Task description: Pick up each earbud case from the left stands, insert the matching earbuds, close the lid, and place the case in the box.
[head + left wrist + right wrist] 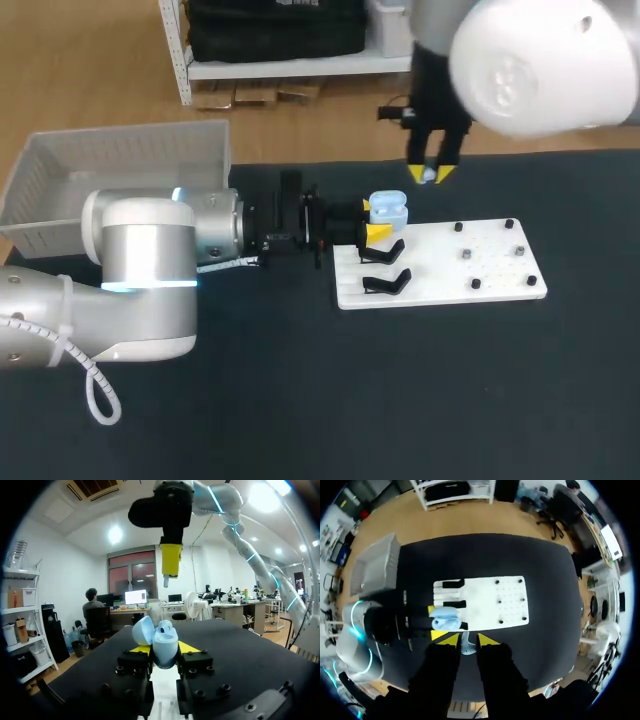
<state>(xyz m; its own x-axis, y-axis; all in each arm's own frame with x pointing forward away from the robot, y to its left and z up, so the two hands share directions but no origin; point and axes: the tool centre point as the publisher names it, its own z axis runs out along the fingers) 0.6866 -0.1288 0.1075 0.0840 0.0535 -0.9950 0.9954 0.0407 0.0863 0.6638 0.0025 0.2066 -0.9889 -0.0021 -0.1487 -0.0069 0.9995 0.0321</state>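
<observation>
A light blue earbud case (390, 208) with its lid up is held at the left end of the white board (480, 275), and my left gripper (375, 219) is shut on it. In the left wrist view the open case (165, 639) sits between the yellow tips of the left gripper (164, 650). My right gripper (432, 174) hangs above and behind the case, shut on a small pale earbud (429, 176). In the right wrist view the earbud (465, 648) is pinched in the right gripper (466, 640), with the case (445, 618) just ahead of it.
Two black stands (385, 267) sit on the board's left part, below the held case. Small black pegs (490, 255) dot its right part. A white box (110, 175) stands at the table's back left, behind my left arm.
</observation>
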